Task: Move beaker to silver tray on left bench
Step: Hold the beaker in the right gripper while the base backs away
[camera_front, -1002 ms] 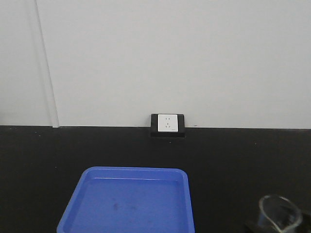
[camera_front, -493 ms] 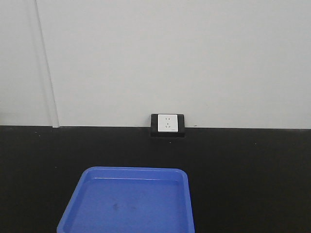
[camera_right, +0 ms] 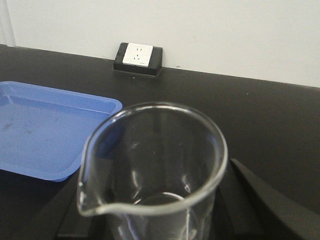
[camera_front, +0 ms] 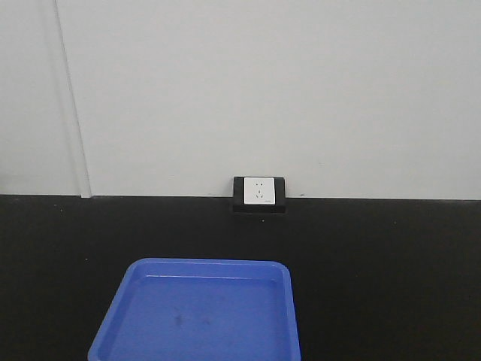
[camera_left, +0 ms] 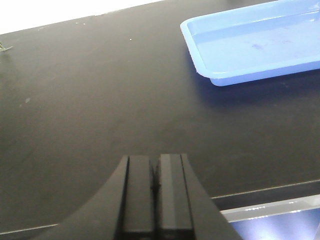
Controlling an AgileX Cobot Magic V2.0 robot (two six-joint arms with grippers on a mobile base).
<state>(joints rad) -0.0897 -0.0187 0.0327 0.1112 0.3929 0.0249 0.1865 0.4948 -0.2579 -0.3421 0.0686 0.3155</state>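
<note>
The clear glass beaker [camera_right: 155, 170] with a pouring lip fills the right wrist view, upright between my right gripper's black fingers [camera_right: 250, 200]. My right gripper [camera_right: 155, 220] is shut on it, above the black bench beside the blue tray. Neither shows in the front view. My left gripper [camera_left: 155, 180] is shut and empty, its two black fingers pressed together above the black bench near its front edge. The silver tray is out of view.
A blue plastic tray [camera_front: 199, 312] lies on the black bench [camera_front: 376, 248]; it also shows in the left wrist view [camera_left: 260, 45] and the right wrist view [camera_right: 40, 135]. A white socket in a black frame [camera_front: 259, 193] sits at the wall.
Earlier the beaker's rim showed at the bottom right of the front view. It has since dropped out of that view. The tray has not moved.
</note>
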